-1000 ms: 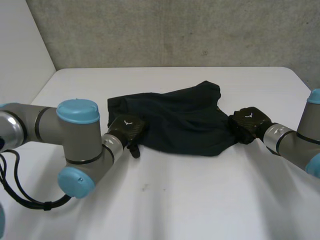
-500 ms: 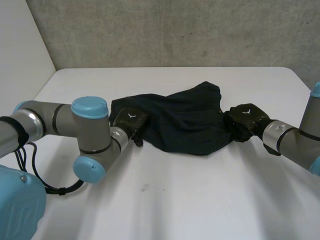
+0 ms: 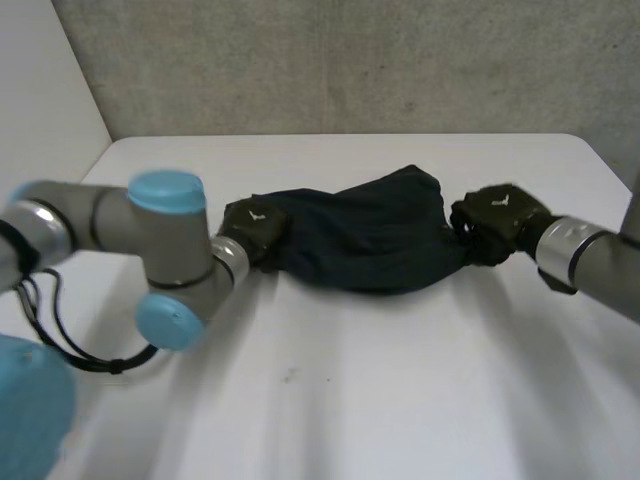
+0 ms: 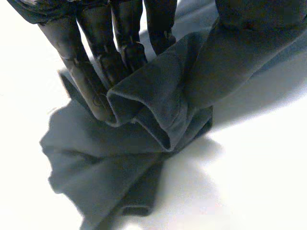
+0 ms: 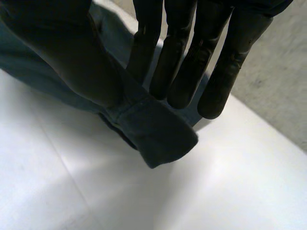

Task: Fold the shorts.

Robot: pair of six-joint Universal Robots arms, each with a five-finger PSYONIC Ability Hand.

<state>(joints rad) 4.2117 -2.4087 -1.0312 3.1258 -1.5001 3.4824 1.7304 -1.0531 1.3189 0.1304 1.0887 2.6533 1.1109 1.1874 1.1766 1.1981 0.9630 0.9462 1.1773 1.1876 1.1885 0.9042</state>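
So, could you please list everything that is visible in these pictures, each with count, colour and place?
shorts: one, dark navy, bunched across the middle of the table, between the two hands
table: one, white, under everything
wall: one, grey, behind the table
arms: two, grey with light-blue caps, one at each side
left hand: one, black, fingers pinching the shorts' left end
right hand: one, black, fingers pinching the shorts' right end

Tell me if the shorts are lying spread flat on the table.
No, the shorts are bunched into a rumpled mound between the left hand and the right hand, each gripping one end.
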